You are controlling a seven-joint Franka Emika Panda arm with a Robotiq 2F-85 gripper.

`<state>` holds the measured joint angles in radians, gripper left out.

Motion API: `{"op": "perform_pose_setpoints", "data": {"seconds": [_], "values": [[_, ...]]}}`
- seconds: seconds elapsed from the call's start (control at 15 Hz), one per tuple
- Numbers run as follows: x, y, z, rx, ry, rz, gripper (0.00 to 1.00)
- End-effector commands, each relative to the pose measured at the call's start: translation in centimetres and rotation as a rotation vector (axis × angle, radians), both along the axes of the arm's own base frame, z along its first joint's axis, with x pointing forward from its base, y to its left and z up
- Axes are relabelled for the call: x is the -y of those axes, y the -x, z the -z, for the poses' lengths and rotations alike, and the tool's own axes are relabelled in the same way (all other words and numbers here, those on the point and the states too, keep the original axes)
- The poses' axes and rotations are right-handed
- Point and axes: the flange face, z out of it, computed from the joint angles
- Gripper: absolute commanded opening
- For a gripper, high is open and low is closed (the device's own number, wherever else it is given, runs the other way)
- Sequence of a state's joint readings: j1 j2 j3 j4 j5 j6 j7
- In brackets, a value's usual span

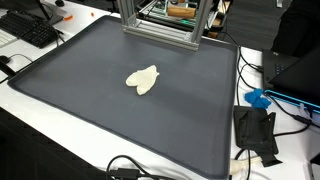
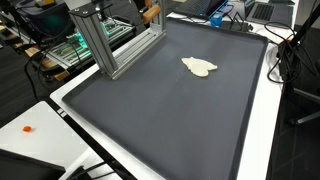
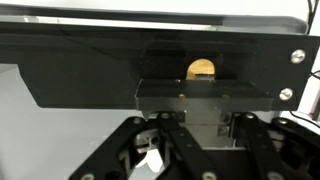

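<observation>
A small cream-coloured, soft-looking object (image 1: 142,80) lies near the middle of a large dark grey mat (image 1: 70,95); it shows in both exterior views (image 2: 199,67). The arm and gripper do not show in either exterior view. In the wrist view the gripper's (image 3: 200,150) black linkages fill much of the lower part of the picture. Its fingertips are out of frame, so I cannot tell whether it is open or shut. A grey metal piece shows between the jaws. Ahead of it is a black panel with a gap where a small orange-tan shape (image 3: 201,69) shows.
An aluminium frame (image 1: 160,25) stands at the mat's far edge (image 2: 105,45). A keyboard (image 1: 30,30), a blue item (image 1: 258,98), a black folded item (image 1: 255,130) and cables (image 1: 130,168) lie around the mat on the white table. A small orange item (image 2: 28,129) lies off the mat.
</observation>
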<state>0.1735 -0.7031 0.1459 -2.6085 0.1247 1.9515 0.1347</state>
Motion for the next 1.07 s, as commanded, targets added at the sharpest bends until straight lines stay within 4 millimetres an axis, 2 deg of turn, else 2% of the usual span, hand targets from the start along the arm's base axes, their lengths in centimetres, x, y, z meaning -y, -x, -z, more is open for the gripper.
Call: {"op": "perform_pose_setpoints", "data": {"seconds": [0.0,0.53,1.0], "values": [[0.2,1.6,-0.2,-0.007,-0.01,-0.007,0.23],[-0.1,2.7,-0.3,-0.012,0.006,-0.023,0.23],[-0.2,2.8,0.3,-0.006,0.0,-0.012,0.23]]}}
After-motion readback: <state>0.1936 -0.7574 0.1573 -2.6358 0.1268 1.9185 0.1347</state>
